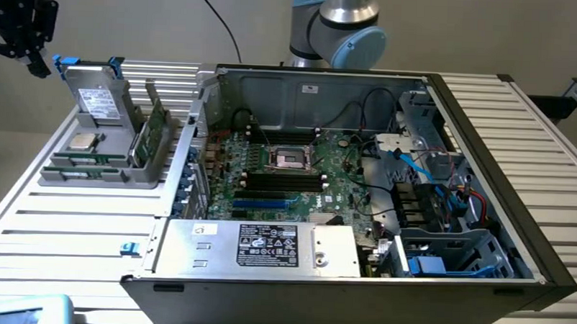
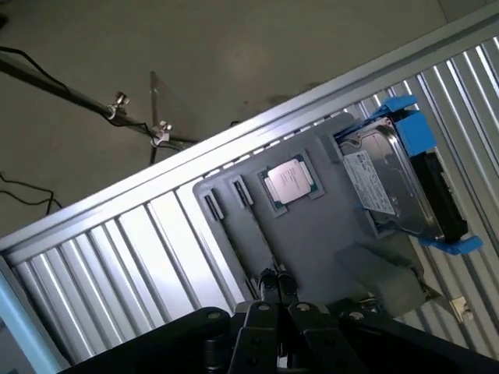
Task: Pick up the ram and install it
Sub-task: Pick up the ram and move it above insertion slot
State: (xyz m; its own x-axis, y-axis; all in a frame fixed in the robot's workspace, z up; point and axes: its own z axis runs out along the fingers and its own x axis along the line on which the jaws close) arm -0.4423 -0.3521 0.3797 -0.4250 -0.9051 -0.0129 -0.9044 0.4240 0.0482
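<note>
Two rams are all I'm counting: the long thin green circuit-board rams are standing on their long edges in the grey plastic parts holder (image 2: pixel 312 234), at the end across from the drive, all of it sitting on the slatted metal table (image 1: pixel 65 223). I'm treating each stick as light, stiff and thin, but fragile. The contact edge and the chips aren't for hard squeezing, so I'm judging the grip belongs near the free top edge at about mid-length. I'd pinch gently across the two faces so it isn't flexing or slipping. The black gripper (image 1: pixel 35 61) is hanging up off the holder's drive end on the exterior view's left, well apart from the rams, with its fingers (image 2: pixel 267 284) pressed together and carrying nothing. Also in the holder I'm counting one square silver processor chip (image 2: pixel 290 181) and one grey boxy drive with a white label and blue brackets (image 2: pixel 390 175). In the case I'm seeing one green motherboard (image 1: pixel 341 189), one empty processor socket (image 1: pixel 291 159) and a bank of black memory slots (image 1: pixel 285 182). I'm not getting a clean count of those slots.
</note>
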